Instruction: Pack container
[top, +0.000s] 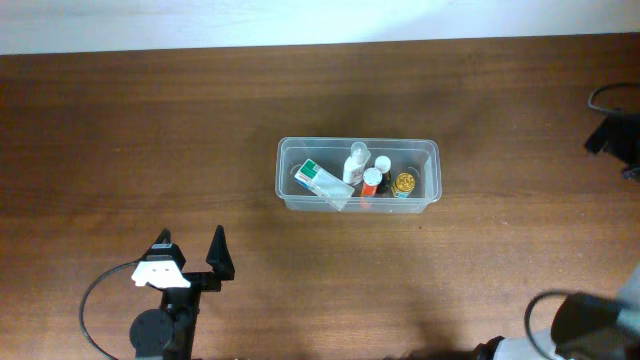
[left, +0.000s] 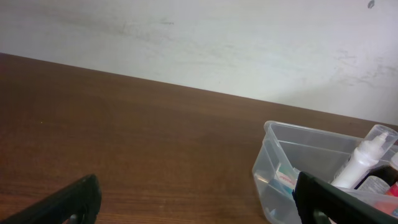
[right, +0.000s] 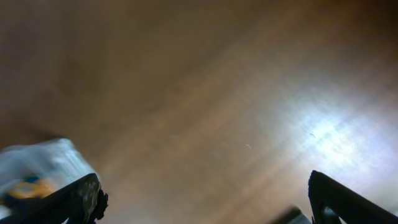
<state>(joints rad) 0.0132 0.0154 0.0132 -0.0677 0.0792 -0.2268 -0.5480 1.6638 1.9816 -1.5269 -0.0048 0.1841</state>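
The clear plastic container (top: 285, 187) sits mid-table, holding a white-and-green box (top: 320, 181), a white dropper bottle (top: 356, 163), a white-capped orange bottle (top: 371, 182) and a gold-lidded jar (top: 404, 184). My left gripper (top: 190, 242) stands open near the front left, well short of the container, with only bare wood between its fingers (left: 68, 204). In the left wrist view the container (left: 273, 165) and the white bottle (left: 364, 158) lie at the right. My right gripper (right: 205, 202) is open over bare table. A blurred corner of the container (right: 43, 165) shows at its left.
A black cable and my right gripper show at the right edge. A moving part of the right arm fills the bottom right corner. A white wall (left: 199, 43) rises behind the table's far edge.
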